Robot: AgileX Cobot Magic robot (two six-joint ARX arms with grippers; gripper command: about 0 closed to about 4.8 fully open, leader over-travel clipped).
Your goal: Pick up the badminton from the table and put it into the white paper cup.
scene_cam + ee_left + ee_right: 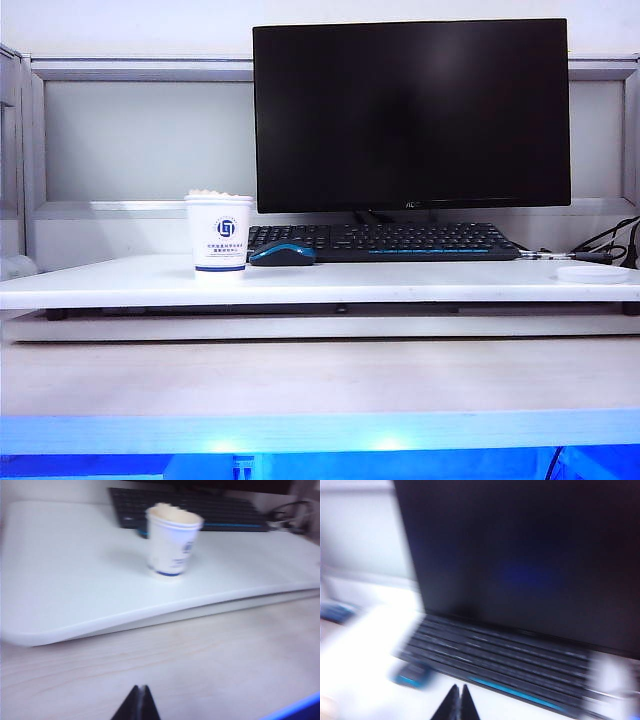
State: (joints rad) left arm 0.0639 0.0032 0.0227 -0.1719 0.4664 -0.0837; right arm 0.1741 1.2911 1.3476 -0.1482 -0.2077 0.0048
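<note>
The badminton [218,193] sits inside the white paper cup [219,233], left of centre on the table [120,285] — only its cream feather tips clear the rim, so the job looks done. Both grippers, left [139,703] and right [457,703], show tips pressed together, empty, away from the cup.

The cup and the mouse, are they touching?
Cannot tell. In the exterior view the mouse meets the cup edge to edge, possibly just overlap; the left wrist view hides it.
</note>
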